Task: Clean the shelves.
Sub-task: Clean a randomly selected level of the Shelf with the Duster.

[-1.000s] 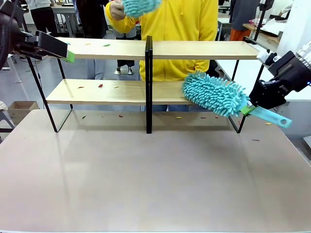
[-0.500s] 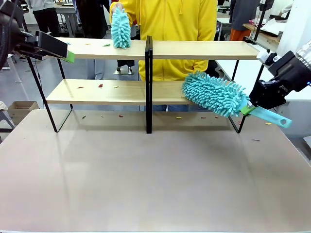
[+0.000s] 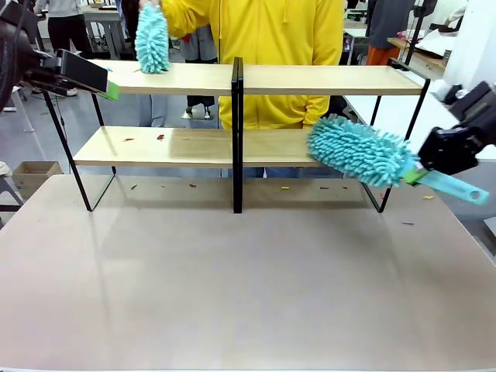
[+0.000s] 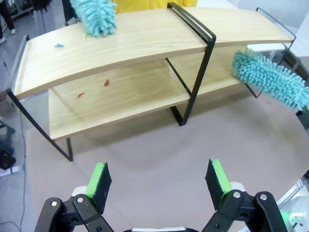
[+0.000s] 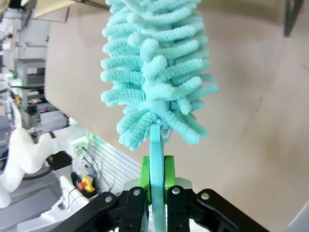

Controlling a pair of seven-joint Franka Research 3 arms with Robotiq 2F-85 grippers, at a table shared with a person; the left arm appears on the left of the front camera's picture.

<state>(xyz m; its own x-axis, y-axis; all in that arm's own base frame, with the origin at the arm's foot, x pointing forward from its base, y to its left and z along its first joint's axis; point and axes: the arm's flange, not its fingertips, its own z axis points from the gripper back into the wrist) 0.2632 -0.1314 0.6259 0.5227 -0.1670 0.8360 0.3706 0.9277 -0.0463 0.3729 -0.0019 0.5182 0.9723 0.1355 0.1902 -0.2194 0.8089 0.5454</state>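
Shelves [image 3: 194, 146]: the two joined racks stand along the far half of the table [image 3: 232, 279] and reach nearly from edge to edge. A black post sits where they meet in the middle.

Right gripper [image 3: 416, 177]: you have it at the right end of the shelves, level with the lower board. The jaws are clamped tight on the thin handle of a turquoise duster [image 3: 360, 151]. In the right wrist view the green pads press flat on both sides of the handle. The handle's tail sticks out past the gripper to the right. The fluffy head points left and lies across the right end of the lower board. From the front I cannot tell whether it touches the wood or hangs just in front of it.

Left gripper [image 4: 158, 176]: the jaws stand wide apart with nothing between them. In the front view it is at the left end of the top board, with one green pad just beside the board's corner.

Person [image 3: 263, 39]: standing behind the shelves in a yellow top and holding a second turquoise duster [image 3: 152, 39]. It is upright, with its tip on the left part of the top board.

Debris: a red scrap [image 3: 160, 137] lies on the left lower board. A few small coloured bits [image 3: 285, 187] lie on the table under the shelves.
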